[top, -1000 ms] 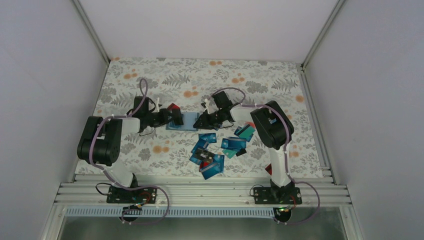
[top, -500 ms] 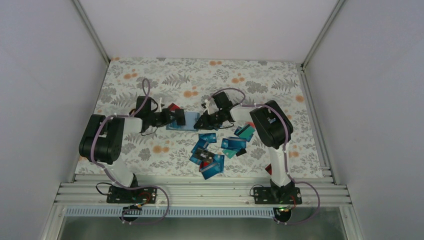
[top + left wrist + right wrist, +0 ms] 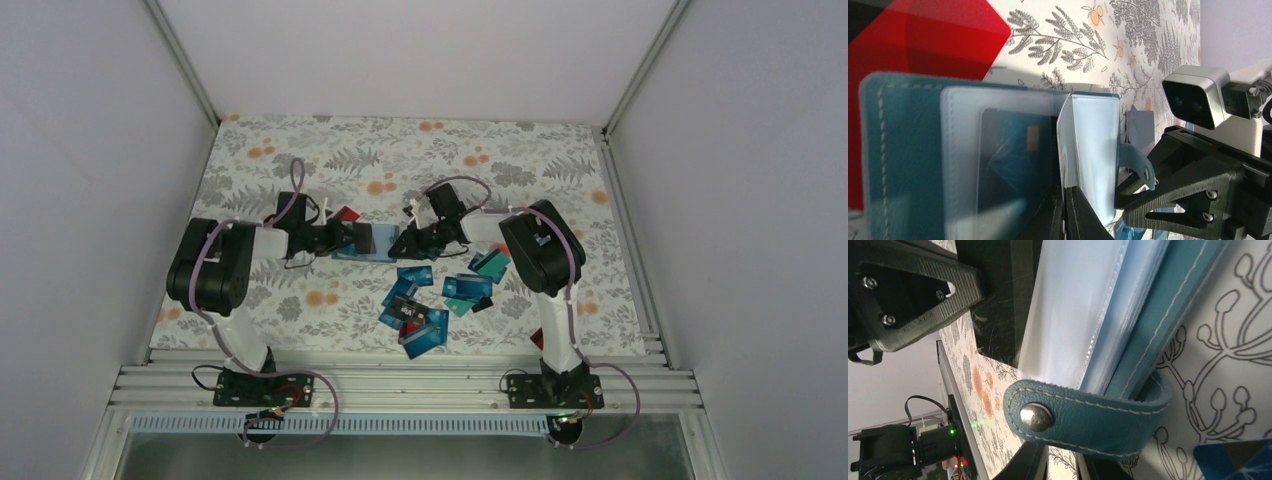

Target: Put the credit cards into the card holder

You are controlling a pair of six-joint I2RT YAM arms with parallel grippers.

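The left gripper [image 3: 1064, 202] is clenched on a black card; its two dark fingers are pressed together at the bottom middle of the left wrist view, with the card's edge running down between them; the right gripper [image 3: 1062, 465] sits at the bottom of its own view with a thin slit between its fingers, and whether it pinches anything cannot be told; just above those fingers lies the holder's teal strap [image 3: 1098, 417] with its metal snap [image 3: 1036, 417], curling off the stitched cover; the holder lies open on the floral cloth [image 3: 400, 150] in the middle of the top view, between the two grippers, the left one at its left edge and the right one at its right; a blue card [image 3: 1010, 165] with a chip shows inside one clear pocket; a red card [image 3: 923, 45] lies beyond the holder, upper left of the left wrist view; the loose cards [image 3: 430, 300] are scattered below and right of the holder, near the right arm.
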